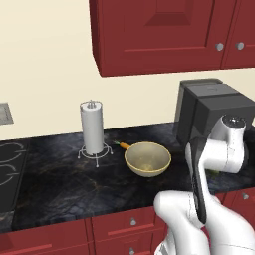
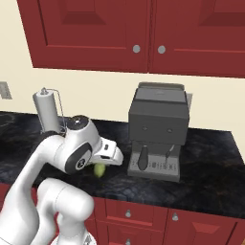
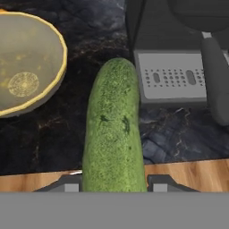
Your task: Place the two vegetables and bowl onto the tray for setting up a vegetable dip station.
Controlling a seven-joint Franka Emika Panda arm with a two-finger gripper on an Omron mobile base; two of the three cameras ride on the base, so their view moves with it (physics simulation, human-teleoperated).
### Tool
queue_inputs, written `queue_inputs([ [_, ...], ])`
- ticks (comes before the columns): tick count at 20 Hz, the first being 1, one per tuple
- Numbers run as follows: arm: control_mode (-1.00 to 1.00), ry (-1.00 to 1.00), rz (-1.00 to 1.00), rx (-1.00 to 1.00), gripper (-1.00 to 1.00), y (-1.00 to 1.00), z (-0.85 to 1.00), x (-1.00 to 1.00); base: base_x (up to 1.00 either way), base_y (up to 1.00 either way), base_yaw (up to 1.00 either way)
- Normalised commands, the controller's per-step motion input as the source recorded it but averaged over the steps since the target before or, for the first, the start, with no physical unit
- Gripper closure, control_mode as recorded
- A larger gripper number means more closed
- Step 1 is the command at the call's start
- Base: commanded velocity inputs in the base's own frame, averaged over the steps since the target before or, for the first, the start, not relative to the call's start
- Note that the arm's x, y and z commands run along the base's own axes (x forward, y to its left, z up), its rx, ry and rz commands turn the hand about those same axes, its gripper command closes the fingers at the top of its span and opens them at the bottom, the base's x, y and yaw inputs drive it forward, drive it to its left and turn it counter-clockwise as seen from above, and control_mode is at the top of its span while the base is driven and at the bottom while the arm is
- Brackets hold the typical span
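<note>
Cucumber point(image 3: 114, 129), lower centre of hand view: clamped between the claw point(image 3: 114, 182) fingers, lifted above the tabletop point(image 3: 49, 134) beside the bowl point(image 3: 27, 67) at upper left; step in hand: carrying it; next move: locate tray, lower, release

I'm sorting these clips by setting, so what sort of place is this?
A home-style kitchen, rendered rather than real. Red cabinets hang over a dark marble-look counter that carries a coffee machine and a paper towel holder, with a stovetop at the left end.
</note>
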Motion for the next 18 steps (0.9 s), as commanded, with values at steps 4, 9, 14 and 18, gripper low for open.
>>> queue_inputs([
  [4, -1.00, 0.00, -0.01, 0.00, 1.00, 0.14, 0.51, -0.17, 0.00, 0.00, 0.00],
  [9, -1.00, 0.00, 0.00, 0.00, 1.00, 0.05, 0.37, -0.38, 0.00, 0.00, 0.00],
  [14, -1.00, 0.00, -0.01, 0.00, 1.00, 0.35, 0.41, -0.10, 0.00, 0.00, 0.00],
  [18, -1.00, -0.01, 0.00, 0.00, 1.00, 0.44, 0.27, -0.13, 0.00, 0.00, 0.00],
])
